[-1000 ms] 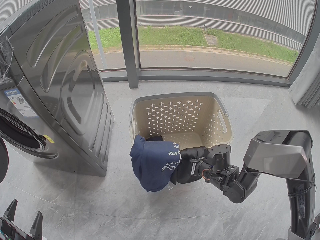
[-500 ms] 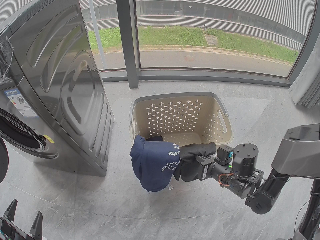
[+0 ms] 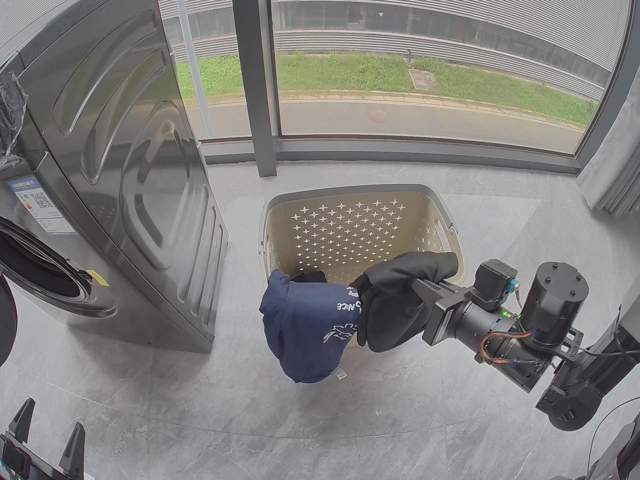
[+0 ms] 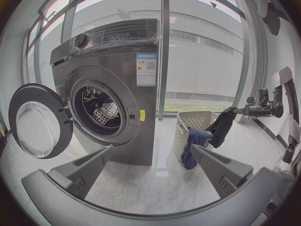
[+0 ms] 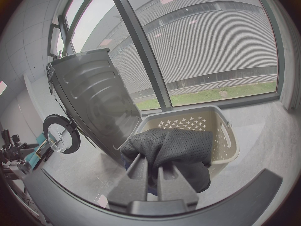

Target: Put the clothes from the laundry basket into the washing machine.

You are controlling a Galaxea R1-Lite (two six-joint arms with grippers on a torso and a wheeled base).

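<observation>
Black garment (image 3: 393, 301) in right claw (image 3: 419, 287)

The washer (image 3: 133, 155) stands at my left, its door (image 4: 37, 121) swung open. The basket (image 3: 360, 189) sits on the floor (image 3: 267, 421) to its right, before the window (image 3: 427, 68). A shirt (image 3: 307, 331) hangs over its near rim; just right of it, the jaws of my right gripper (image 3: 420, 287) hold a garment (image 3: 393, 308) above that rim.

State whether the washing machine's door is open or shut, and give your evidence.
Open. In the left wrist view the door stands swung out on its hinge, and the inside of the drum shows.
</observation>
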